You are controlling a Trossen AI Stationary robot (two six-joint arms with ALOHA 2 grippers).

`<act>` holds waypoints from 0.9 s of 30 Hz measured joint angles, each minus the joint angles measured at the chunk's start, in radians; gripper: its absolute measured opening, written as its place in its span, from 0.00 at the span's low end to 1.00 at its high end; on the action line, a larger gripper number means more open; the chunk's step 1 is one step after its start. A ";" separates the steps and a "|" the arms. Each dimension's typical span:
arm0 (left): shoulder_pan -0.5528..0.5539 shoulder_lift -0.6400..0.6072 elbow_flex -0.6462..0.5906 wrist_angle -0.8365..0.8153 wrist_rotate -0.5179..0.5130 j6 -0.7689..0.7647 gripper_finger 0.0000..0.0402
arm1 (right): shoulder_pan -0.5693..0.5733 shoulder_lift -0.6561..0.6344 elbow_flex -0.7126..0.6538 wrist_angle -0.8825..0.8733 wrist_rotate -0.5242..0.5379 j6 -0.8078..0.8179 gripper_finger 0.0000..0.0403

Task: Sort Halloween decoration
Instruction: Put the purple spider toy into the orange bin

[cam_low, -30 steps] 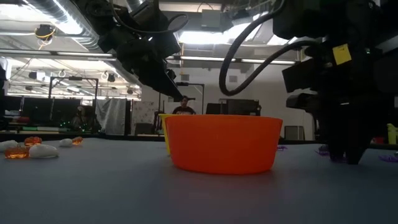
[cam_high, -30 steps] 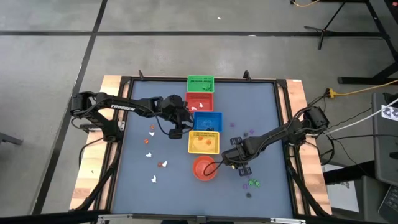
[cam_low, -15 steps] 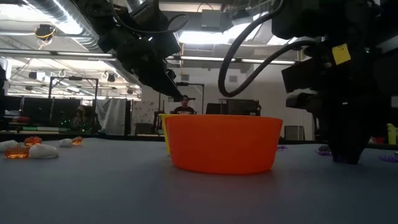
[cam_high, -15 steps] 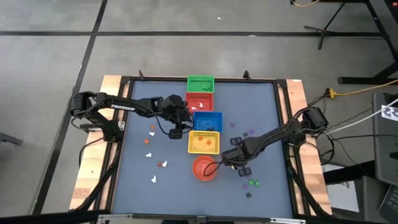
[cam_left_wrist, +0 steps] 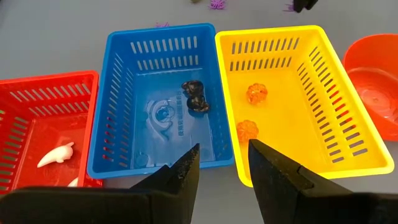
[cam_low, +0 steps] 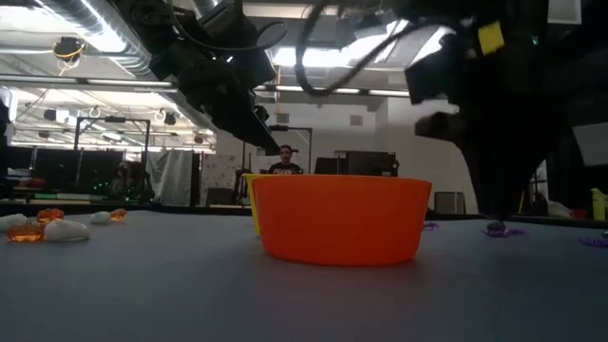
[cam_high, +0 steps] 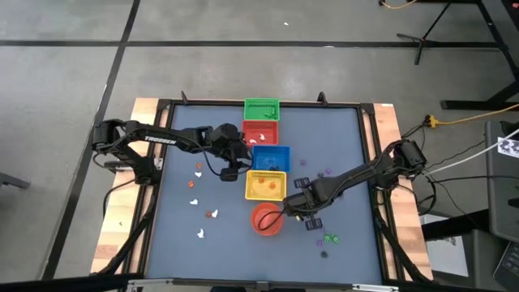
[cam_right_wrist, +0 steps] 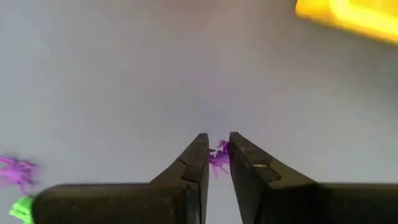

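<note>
Progress: partial.
- yellow basket (cam_left_wrist: 292, 106): two orange trinkets (cam_left_wrist: 257, 93).
- blue basket (cam_left_wrist: 161, 99): dark trinkets (cam_left_wrist: 196, 99).
- red basket (cam_left_wrist: 43, 134): white trinket (cam_left_wrist: 55, 154).
- Unsorted: white and orange pieces (cam_high: 200, 203) on table left; green trinket (cam_high: 329, 238) and purple bits right.

Right gripper (cam_right_wrist: 215, 152), right of orange bowl (cam_high: 266, 219): fingers nearly together, pinching purple trinket (cam_right_wrist: 218, 155), judged gripped. Judged destination: orange bowl.

Left gripper (cam_left_wrist: 222, 162), above baskets: fingers spread, empty.

Open bench (cam_high: 340, 146) is lying right of the basket row (cam_high: 266, 158), while the orange bowl (cam_high: 266, 219) is blocking its near end.
</note>
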 joint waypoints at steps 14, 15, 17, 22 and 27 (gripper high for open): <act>0.000 0.000 0.000 0.000 0.000 0.000 0.30 | 0.000 -0.004 0.186 0.081 -0.005 -0.008 0.14; 0.000 0.000 0.000 0.000 0.000 0.000 0.30 | 0.001 -0.004 0.190 0.098 -0.005 -0.022 0.14; 0.000 0.000 0.000 0.000 0.000 0.000 0.30 | 0.001 -0.004 0.191 0.131 -0.005 -0.055 0.14; 0.000 0.000 0.000 0.000 0.000 0.000 0.30 | 0.001 -0.005 0.191 0.194 -0.005 -0.135 0.14; 0.000 0.000 0.000 0.000 0.000 0.000 0.30 | 0.001 -0.005 0.191 0.227 -0.005 -0.157 0.14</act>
